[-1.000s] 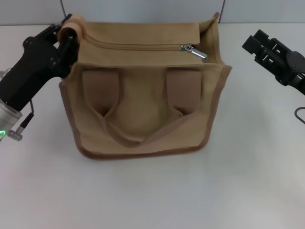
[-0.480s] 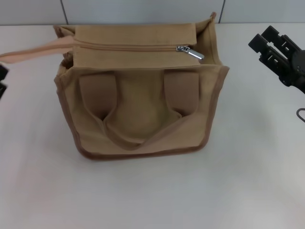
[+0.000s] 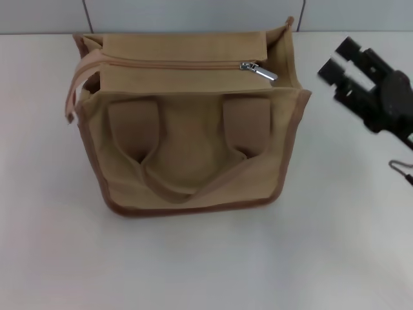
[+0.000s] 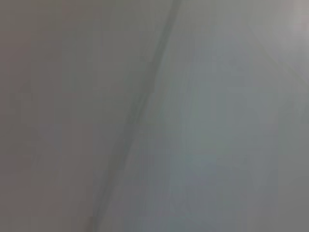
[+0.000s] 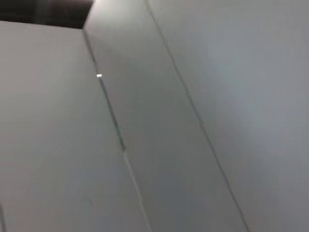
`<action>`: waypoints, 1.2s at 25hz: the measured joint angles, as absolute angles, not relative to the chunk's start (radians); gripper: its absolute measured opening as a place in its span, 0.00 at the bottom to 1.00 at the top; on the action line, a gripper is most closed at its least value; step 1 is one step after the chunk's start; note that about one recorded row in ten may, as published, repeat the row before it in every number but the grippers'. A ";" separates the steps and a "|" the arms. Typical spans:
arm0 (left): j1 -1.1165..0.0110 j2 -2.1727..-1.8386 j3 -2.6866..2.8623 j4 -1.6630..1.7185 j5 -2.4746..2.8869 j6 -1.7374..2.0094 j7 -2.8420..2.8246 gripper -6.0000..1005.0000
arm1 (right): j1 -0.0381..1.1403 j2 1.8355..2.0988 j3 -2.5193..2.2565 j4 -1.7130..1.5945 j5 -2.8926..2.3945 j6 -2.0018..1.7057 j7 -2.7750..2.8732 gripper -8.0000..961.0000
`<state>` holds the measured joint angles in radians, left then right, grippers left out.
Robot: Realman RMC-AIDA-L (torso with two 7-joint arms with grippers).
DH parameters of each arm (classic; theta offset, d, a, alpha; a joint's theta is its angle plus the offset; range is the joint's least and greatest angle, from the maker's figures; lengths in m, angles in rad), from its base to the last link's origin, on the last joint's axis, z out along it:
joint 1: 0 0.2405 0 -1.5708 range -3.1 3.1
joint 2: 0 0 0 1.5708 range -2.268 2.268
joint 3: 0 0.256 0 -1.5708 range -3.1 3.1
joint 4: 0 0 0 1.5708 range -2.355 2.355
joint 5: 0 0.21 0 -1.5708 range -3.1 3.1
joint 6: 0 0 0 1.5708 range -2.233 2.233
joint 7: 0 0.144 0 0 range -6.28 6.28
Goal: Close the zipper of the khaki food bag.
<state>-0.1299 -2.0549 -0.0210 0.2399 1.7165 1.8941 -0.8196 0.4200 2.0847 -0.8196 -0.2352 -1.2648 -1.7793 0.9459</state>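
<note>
The khaki food bag (image 3: 193, 155) stands on the white table in the middle of the head view, with one brown strap handle (image 3: 187, 187) hanging down its front. The zipper's loose end droops over the bag's left edge. The zipper track (image 3: 168, 64) runs along the top flaps, and its silver slider and pull tab (image 3: 259, 70) lie near the right end. My right gripper (image 3: 337, 59) is open and empty, in the air to the right of the bag, level with the slider and apart from it. My left gripper is out of view.
The white table (image 3: 206, 265) stretches in front of the bag and to both sides. A grey panelled wall (image 3: 193, 13) stands behind it. A thin cable loop (image 3: 401, 169) hangs by the right arm. Both wrist views show only grey wall panels.
My left arm has pulled away to the left and out of view, letting go of the zipper's loose end, which dropped against the bag's left edge. My right gripper shifted slightly toward the bag.
</note>
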 joint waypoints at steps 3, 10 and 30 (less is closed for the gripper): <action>-0.163 -2.038 0.205 0.353 1.824 1.951 -0.805 0.80 | 0.422 2.081 -0.905 -0.251 -1.275 -1.832 0.881 0.79; -0.209 -2.044 0.479 0.434 1.886 1.937 -0.752 0.80 | 0.456 2.079 -1.085 -0.318 -1.420 -1.809 0.845 0.79; -0.279 -2.056 0.519 0.443 2.049 1.912 -0.762 0.80 | 0.537 2.091 -1.224 -0.298 -1.530 -1.622 0.869 0.79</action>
<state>-0.2792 -2.0557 0.5186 0.4428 2.0488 1.9119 -0.7623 0.5375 2.0908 -1.2240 -0.2976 -1.5298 -1.6224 0.8692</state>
